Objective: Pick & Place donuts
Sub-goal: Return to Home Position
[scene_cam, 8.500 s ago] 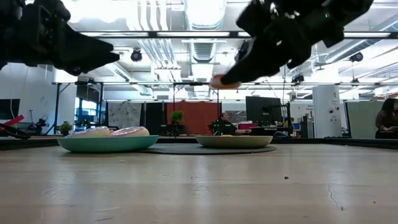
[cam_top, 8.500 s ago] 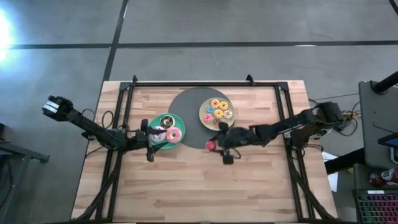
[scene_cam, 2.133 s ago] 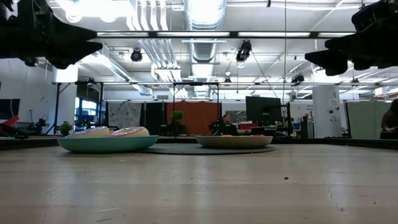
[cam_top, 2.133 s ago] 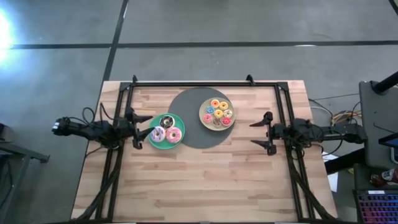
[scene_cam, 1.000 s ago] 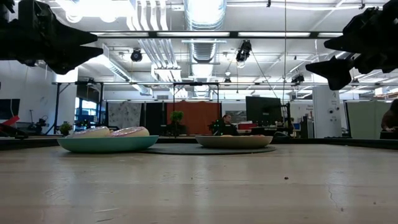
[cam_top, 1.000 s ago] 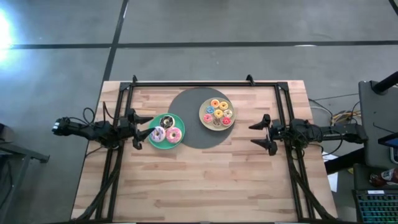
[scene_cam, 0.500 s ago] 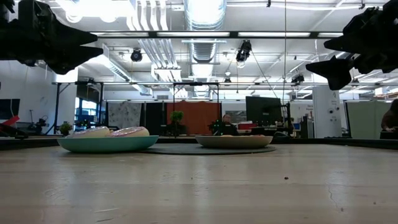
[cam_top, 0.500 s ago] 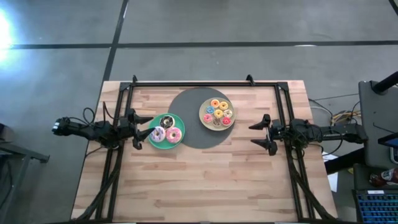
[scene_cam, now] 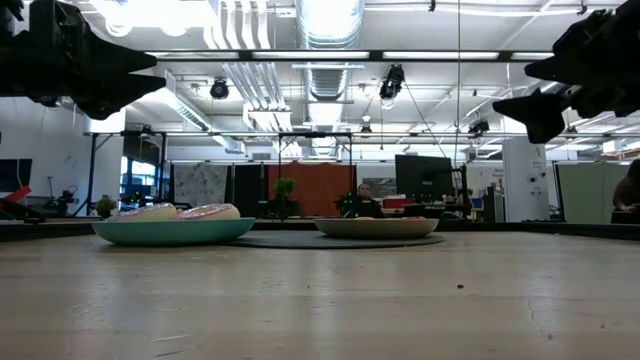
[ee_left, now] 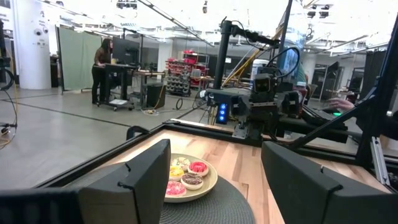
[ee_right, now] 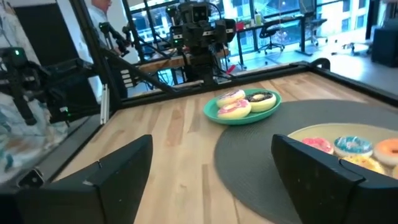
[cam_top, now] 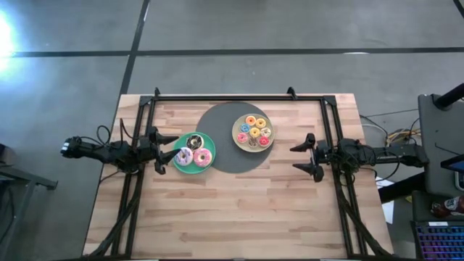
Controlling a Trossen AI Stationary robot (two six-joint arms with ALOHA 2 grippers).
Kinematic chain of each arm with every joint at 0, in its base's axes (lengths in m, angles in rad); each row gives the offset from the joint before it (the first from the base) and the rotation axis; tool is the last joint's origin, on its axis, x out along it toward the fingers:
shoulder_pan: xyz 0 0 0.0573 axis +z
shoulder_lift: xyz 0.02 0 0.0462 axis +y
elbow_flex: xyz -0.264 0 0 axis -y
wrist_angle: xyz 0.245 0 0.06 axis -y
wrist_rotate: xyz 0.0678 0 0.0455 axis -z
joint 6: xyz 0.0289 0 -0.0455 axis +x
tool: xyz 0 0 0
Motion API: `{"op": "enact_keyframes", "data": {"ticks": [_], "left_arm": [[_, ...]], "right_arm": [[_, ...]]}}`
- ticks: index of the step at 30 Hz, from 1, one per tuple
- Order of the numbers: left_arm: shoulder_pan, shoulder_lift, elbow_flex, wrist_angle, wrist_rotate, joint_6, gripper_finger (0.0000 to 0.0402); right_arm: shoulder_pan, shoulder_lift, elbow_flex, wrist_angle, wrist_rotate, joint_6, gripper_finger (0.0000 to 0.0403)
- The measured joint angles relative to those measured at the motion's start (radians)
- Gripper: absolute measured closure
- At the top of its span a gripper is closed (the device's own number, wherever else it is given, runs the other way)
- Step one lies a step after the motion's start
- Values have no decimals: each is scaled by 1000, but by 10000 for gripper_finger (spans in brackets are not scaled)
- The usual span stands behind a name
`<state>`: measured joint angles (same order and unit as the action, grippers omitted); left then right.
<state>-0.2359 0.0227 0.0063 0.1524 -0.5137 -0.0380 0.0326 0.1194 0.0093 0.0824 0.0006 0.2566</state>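
Bright, even overhead light; glaring ceiling lamps (scene_cam: 330, 15)

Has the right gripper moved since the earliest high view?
Yes. The right gripper has pulled back rightward, off the edge of the dark mat, toward the right edge of the table.

the high camera hangs far above and looks straight down on the whole table (cam_top: 232, 210), with the dark round mat (cam_top: 221, 123) toward its back edge; the low camera sits at table-top height on the mat's near side, well back from it, facing level across it into the room. the left wrist camera, behind the left gripper (cam_top: 165, 152) just left of the mat, looks across it at the right arm (cam_top: 362, 154), and the right wrist camera, behind the right gripper (cam_top: 293, 157) to the mat's right, looks back the opposite way. all four views share the mat and the pale plate (cam_top: 253, 149).
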Motion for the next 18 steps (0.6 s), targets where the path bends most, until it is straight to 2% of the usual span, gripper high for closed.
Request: {"op": "enact_keyframes", "data": {"ticks": [7, 18], "left_arm": [[0, 0, 0, 0, 0, 0, 174], [0, 0, 0, 0, 0, 0, 174]], "right_arm": [[0, 0, 0, 0, 0, -98, 82], [0, 0, 0, 0, 1, -102, 80]]}}
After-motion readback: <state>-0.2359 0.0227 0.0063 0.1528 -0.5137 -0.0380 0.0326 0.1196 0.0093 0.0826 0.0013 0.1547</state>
